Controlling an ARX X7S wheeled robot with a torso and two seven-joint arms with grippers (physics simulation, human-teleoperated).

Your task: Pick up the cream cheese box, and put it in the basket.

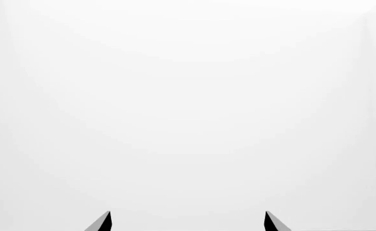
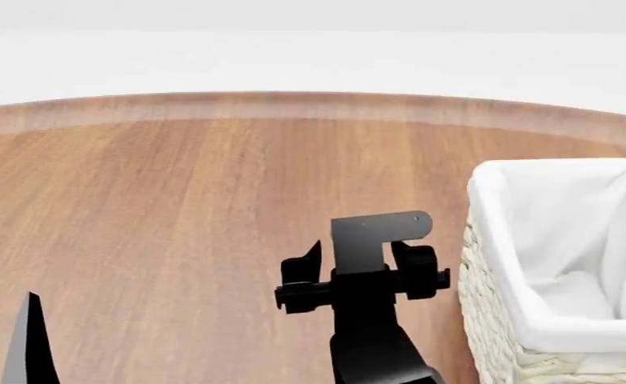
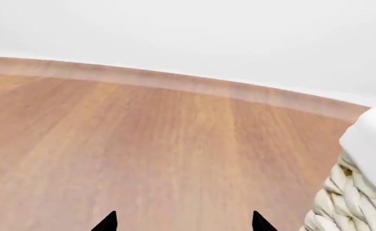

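Wooden table, one basket (cloth-lined), two pincers, right pincer gaping.

A wooden counter is seen in the head view, and it fills most of the picture from the near edge to the far side. Its surface is brown, with long grain lines that run from near to far. The far edge is curved, and a paler band is seen along it. Behind this edge, a plain white background is shown. The same counter is seen in the right wrist view, again with the pale curved edge. In the left wrist view only a plain white surface is shown.
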